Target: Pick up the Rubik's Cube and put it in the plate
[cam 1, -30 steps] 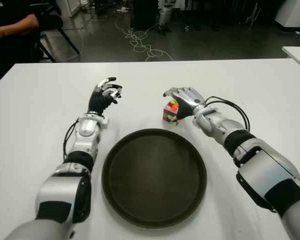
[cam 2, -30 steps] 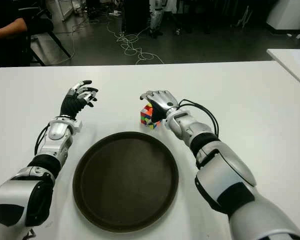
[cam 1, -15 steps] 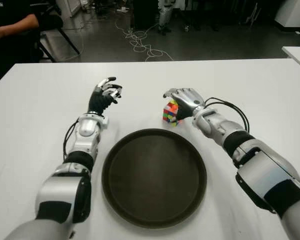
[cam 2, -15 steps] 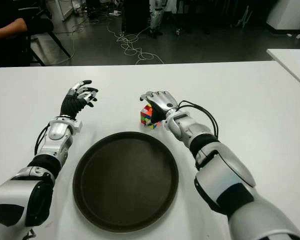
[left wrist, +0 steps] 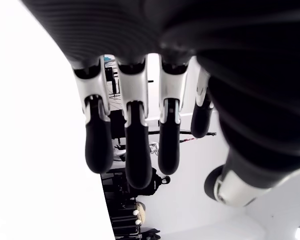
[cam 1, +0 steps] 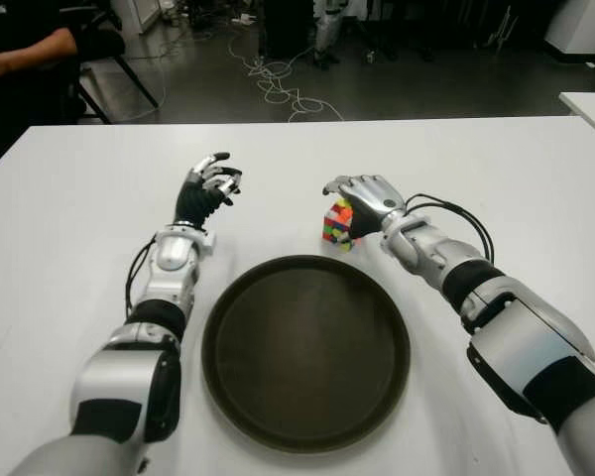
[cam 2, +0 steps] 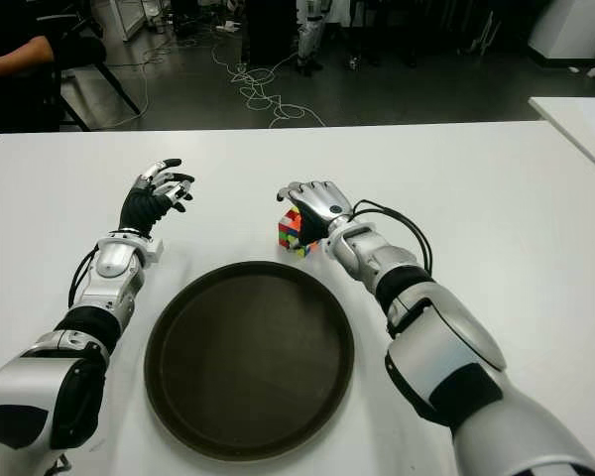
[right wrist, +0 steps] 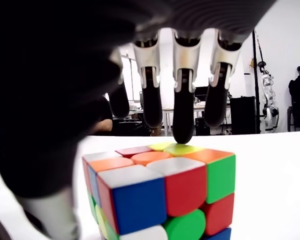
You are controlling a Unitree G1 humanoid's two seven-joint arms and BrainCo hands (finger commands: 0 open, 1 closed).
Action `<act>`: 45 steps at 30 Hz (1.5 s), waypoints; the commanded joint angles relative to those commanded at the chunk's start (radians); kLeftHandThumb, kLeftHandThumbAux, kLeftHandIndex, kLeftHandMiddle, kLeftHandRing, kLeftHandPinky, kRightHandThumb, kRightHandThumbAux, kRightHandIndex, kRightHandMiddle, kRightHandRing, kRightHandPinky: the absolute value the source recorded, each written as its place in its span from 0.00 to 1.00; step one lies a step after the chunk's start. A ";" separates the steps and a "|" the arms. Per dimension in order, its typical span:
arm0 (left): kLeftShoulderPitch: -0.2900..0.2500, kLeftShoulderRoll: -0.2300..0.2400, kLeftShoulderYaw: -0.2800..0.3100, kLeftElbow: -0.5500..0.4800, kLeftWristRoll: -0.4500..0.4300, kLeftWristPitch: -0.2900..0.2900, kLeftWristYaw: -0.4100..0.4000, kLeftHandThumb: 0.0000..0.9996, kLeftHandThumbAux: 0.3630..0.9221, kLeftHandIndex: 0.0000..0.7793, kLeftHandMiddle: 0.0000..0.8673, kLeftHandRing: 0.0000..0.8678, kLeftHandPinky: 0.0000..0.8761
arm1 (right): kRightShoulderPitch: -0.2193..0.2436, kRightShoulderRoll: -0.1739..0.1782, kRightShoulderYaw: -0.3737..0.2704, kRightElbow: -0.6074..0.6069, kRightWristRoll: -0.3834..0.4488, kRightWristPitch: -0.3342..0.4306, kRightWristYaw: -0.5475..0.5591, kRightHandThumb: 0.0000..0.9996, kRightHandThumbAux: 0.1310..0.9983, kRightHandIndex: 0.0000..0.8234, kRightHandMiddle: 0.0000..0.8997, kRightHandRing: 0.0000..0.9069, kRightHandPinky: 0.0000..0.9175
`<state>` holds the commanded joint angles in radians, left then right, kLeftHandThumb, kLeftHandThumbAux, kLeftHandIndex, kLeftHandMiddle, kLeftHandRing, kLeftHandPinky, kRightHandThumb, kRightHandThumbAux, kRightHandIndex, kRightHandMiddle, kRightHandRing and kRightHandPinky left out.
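Right hand [cam 1: 365, 195] arches over the Rubik's Cube [cam 1: 339, 224], fingers [right wrist: 183, 117] spread above it, seemingly untouching, readying a grasp; left hand [cam 1: 208, 183] idle, loosely curled.

one Rubik's Cube [cam 1: 338, 222], one plate [cam 1: 305, 352], two hands

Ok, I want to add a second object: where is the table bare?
The white table is bare left of the left hand and right of the right hand. It is crowded where that hand covers the Rubik's Cube just beyond the empty plate.
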<state>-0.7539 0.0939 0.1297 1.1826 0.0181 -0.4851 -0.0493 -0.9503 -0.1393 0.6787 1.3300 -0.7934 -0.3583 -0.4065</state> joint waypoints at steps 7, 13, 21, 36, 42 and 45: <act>0.000 0.001 -0.001 0.001 0.000 -0.001 -0.002 0.29 0.60 0.28 0.43 0.55 0.61 | 0.005 -0.014 -0.028 0.017 0.020 0.007 -0.009 0.00 0.75 0.32 0.34 0.37 0.36; 0.001 0.003 -0.003 -0.001 0.002 -0.003 -0.005 0.30 0.59 0.28 0.44 0.55 0.63 | 0.010 -0.014 -0.049 0.020 0.031 0.002 -0.011 0.00 0.72 0.30 0.34 0.37 0.35; 0.002 0.005 -0.006 0.000 0.004 -0.011 -0.006 0.28 0.57 0.29 0.42 0.54 0.61 | 0.012 -0.013 -0.067 0.023 0.030 -0.001 0.002 0.00 0.69 0.28 0.30 0.31 0.29; 0.003 0.008 -0.012 0.000 0.008 -0.007 0.001 0.29 0.56 0.28 0.43 0.55 0.61 | 0.019 -0.016 -0.090 0.023 0.036 -0.018 0.005 0.00 0.73 0.35 0.37 0.39 0.36; 0.005 0.007 -0.011 -0.003 0.006 -0.013 -0.003 0.29 0.55 0.28 0.44 0.56 0.62 | 0.021 -0.014 -0.099 0.023 0.037 -0.018 0.010 0.00 0.72 0.35 0.38 0.42 0.38; 0.005 0.007 -0.011 -0.004 0.005 -0.014 -0.004 0.29 0.55 0.28 0.44 0.56 0.62 | 0.022 -0.013 -0.103 0.024 0.037 -0.015 0.011 0.00 0.72 0.36 0.39 0.43 0.39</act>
<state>-0.7484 0.1006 0.1188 1.1787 0.0234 -0.4987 -0.0535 -0.9285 -0.1527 0.5758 1.3539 -0.7566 -0.3732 -0.3957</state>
